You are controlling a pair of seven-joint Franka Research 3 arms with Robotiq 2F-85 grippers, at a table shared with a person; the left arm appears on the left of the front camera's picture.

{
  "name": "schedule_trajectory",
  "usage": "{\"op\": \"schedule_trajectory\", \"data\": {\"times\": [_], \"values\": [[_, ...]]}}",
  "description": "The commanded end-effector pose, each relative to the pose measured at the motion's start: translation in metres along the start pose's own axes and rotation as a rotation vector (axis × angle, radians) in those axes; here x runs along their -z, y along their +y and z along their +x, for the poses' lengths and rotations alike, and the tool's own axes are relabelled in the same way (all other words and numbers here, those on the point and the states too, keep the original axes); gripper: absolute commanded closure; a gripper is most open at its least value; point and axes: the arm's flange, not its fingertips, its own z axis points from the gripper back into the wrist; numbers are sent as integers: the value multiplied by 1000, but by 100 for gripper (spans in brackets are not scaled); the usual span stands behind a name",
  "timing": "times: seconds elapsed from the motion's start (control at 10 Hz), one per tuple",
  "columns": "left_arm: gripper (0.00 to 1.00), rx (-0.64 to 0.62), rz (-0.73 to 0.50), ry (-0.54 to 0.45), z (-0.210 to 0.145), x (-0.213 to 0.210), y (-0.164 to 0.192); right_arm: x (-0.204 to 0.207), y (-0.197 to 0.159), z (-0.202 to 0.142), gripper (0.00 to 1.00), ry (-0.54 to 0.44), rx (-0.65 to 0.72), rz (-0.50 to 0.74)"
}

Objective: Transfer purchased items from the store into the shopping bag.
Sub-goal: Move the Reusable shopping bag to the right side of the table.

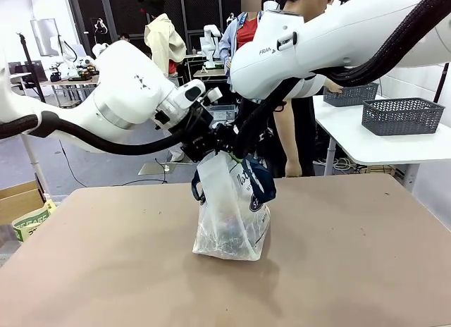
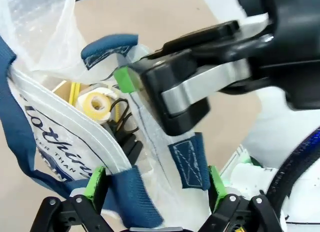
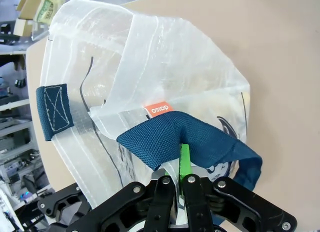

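A robotics lab: more robot arms [image 1: 210,41] on worktables [image 1: 384,147], cables across the floor.

Both grippers crowd the mouth of the shopping bag [image 1: 232,214]: right gripper [image 3: 179,184] pinched shut on a navy handle [image 3: 187,139], left gripper [image 2: 152,184] spread wide astride the rim beside it. Narrow gap into the bag between them, above the purchased items [image 2: 102,109]. Table [image 1: 352,256] around the bag is bare, open on all sides.
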Motion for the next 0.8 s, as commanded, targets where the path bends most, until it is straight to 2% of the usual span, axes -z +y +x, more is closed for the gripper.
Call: {"op": "schedule_trajectory", "data": {"times": [0.0, 0.1, 0.5, 0.6, 0.7], "values": [[0, -16, 100, -1, 7, 5, -9, 2, 1, 7, 100, -7, -12, 3], [13, -1, 148, -27, 6, 6, -12, 3, 1, 7, 100, -5, -14, 4], [93, -9, 214, -38, 8, 2, -16, 5, 1, 7, 100, 8, -31, 5], [100, -12, 221, -37, 7, 1, -17, 5, 1, 7, 100, 11, -37, 7], [100, -12, 240, -31, 6, 1, -19, 6, 1, 6, 100, 15, -41, 7]]}}
